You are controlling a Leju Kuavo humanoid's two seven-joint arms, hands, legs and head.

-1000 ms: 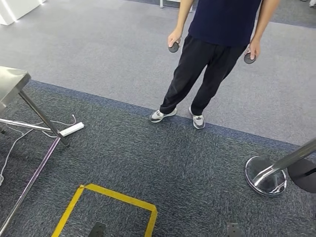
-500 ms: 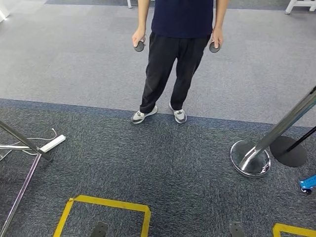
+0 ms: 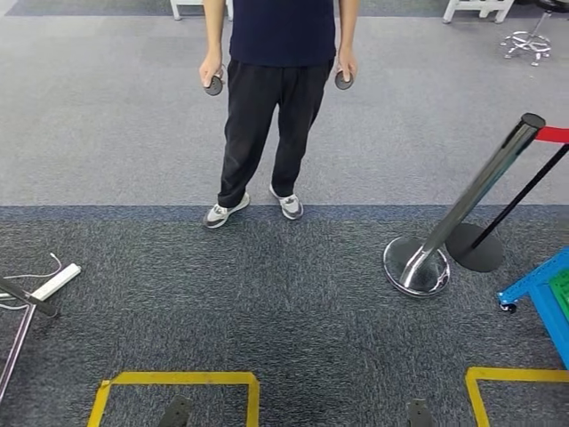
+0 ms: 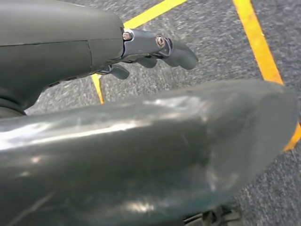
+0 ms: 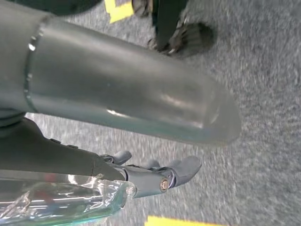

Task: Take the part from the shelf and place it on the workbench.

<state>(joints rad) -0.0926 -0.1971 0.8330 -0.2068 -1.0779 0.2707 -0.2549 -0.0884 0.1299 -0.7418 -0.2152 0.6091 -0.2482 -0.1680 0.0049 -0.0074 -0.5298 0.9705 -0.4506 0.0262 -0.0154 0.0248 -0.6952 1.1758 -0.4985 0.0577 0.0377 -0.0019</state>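
In the right wrist view clear plastic lies against the back of my right hand (image 5: 117, 94), which hangs empty low above the carpet. Its fingers are open. My left hand (image 4: 106, 52) hangs over the carpet with its fingers (image 4: 170, 47) stretched out and nothing in them. Yellow floor tape (image 4: 259, 47) runs under it.
A person (image 3: 282, 36) stands ahead with a round controller in each hand. A chrome barrier post (image 3: 483, 182) on a round base (image 3: 416, 267) leans at the right. A blue frame (image 3: 543, 294) sits at the right edge. Yellow tape squares (image 3: 178, 378) mark the floor. A power strip (image 3: 57, 281) lies left.
The camera has turned to the right: the person, the metal table legs, the power strip and the barrier post slid left in the picture, and the blue frame came in.
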